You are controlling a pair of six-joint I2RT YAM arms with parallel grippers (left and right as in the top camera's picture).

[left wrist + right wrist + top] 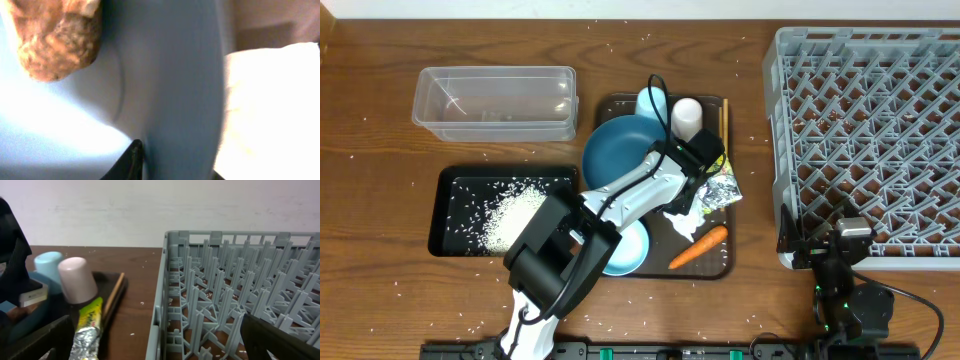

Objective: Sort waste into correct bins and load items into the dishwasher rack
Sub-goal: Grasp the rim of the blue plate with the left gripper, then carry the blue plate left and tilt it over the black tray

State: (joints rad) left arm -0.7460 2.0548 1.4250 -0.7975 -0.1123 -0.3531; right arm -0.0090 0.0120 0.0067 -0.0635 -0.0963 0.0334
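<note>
The left gripper (698,165) hangs low over the brown tray (660,240), at the dark-blue plate's (620,150) rim beside the tissue (680,218). I cannot tell whether its jaws grip anything. Just nearer lies the carrot (698,247), its long axis diagonal from near-left to far-right. The right gripper (157,340) is spread wide and empty beside the rack (240,280).

The left arm (630,195) lies diagonally across the brown serving tray (612,108), blocking its middle from above. The pale-blue cup (651,102) and white cup (687,117) stand at its back edge. Bare table (752,140) runs open between tray and rack (865,130).
</note>
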